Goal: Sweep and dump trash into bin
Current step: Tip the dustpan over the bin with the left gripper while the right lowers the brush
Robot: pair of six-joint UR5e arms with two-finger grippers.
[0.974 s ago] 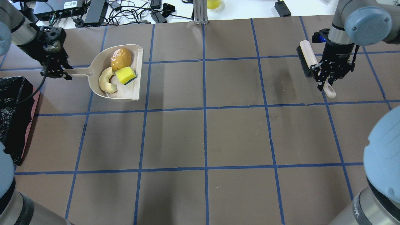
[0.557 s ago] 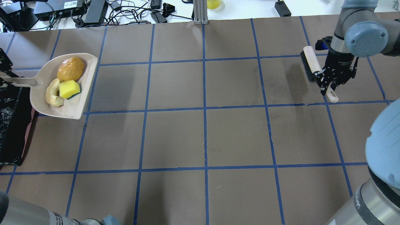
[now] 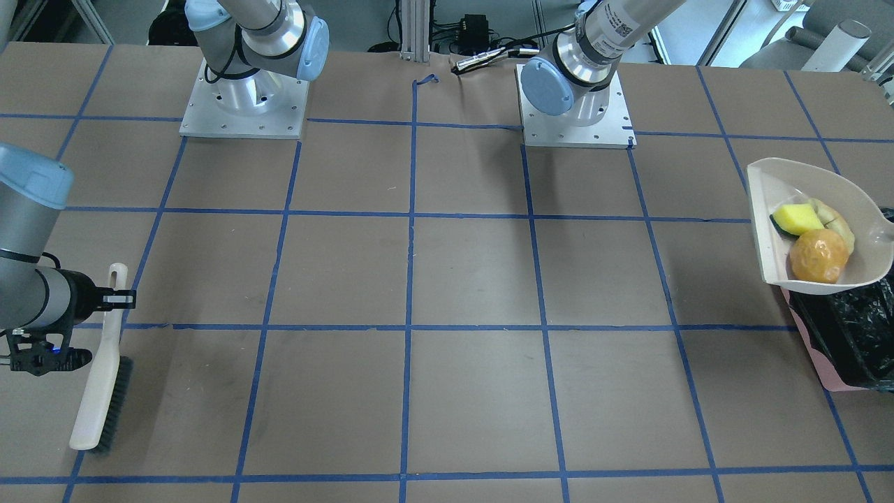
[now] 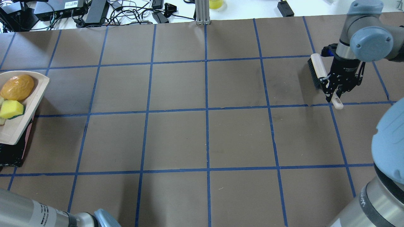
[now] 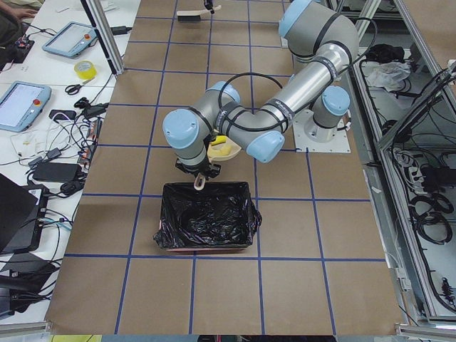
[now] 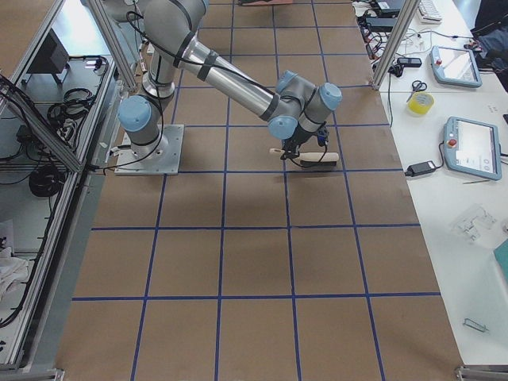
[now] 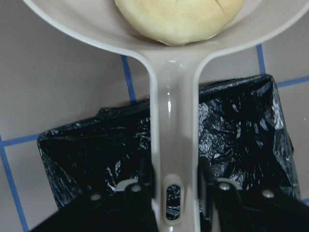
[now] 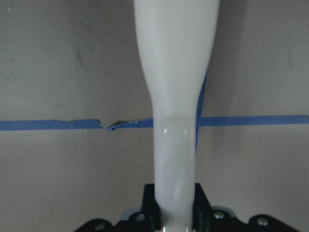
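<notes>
The beige dustpan [image 3: 768, 188] holds all the trash: the yellow-green sponge block [image 3: 796, 218], the orange-brown lump [image 3: 818, 256] and the cream crescent [image 3: 837, 222]. It hangs level over the far edge of the pink bin with the black bag [image 3: 848, 335]. My left gripper [image 7: 174, 193] is shut on the dustpan handle [image 7: 174, 121], above the open bag [image 7: 241, 140]. In the overhead view the pan [image 4: 15, 129] sits at the left edge. My right gripper [image 4: 334, 90] is shut on the brush [image 4: 316, 67] handle at the table's far right.
Cables, boxes and a yellow tape roll [image 4: 216, 3] lie beyond the table's far edge. The arm bases [image 3: 244, 105] stand on the robot's side. The brown paper with its blue tape grid [image 4: 206, 110] spreads between pan and brush.
My left arm has carried the loaded dustpan leftward, from the table to over the bin. My right gripper with the brush has shifted slightly right and nearer.
</notes>
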